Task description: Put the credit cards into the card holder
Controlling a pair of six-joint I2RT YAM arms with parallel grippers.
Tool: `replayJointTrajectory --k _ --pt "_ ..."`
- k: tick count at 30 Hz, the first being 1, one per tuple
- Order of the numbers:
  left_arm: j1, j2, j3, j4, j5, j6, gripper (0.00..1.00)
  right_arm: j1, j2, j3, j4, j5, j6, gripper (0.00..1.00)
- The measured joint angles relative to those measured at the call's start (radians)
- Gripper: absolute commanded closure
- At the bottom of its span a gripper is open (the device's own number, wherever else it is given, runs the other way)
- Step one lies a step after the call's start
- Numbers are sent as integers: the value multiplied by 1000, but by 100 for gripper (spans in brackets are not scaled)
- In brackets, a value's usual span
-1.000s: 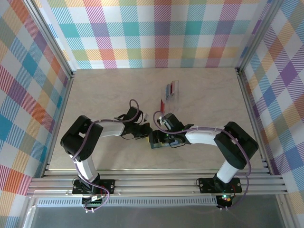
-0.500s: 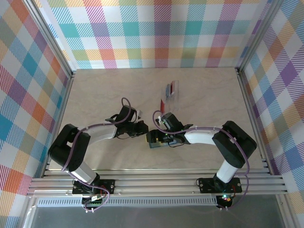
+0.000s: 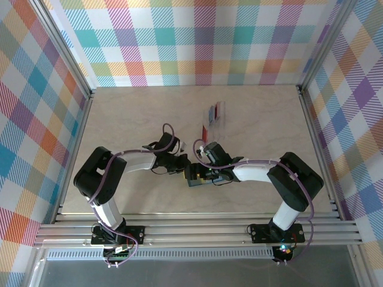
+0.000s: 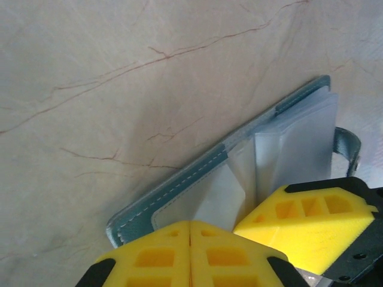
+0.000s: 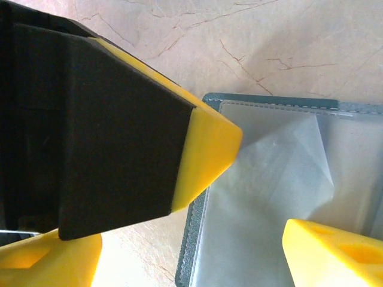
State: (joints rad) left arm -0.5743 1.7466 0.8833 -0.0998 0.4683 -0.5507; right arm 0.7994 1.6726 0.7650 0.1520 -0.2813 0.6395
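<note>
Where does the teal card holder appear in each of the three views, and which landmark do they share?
Top external: card holder just below centre.
Left wrist: card holder lower right, lying diagonally.
Right wrist: card holder lower right, sleeves showing.
Shared landmark: veined beige table.

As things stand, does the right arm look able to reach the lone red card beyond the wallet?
Probably yes: the red credit card stands in the clear plastic rack just beyond the right gripper, nothing between; that gripper is open over the card holder.
</note>
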Motion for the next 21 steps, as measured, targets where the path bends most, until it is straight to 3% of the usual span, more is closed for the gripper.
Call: replayJointTrajectory --k 8,16,21 --pt "-22 32 51 -80 -61 43 95 -13 -67 23 -146 96 -28 13" --pt "-32 37 65 -89 -97 50 96 -20 -132 157 -346 193 -100 11" --pt "-34 37 66 -90 -104 51 96 -41 -134 222 -391 238 -124 21"
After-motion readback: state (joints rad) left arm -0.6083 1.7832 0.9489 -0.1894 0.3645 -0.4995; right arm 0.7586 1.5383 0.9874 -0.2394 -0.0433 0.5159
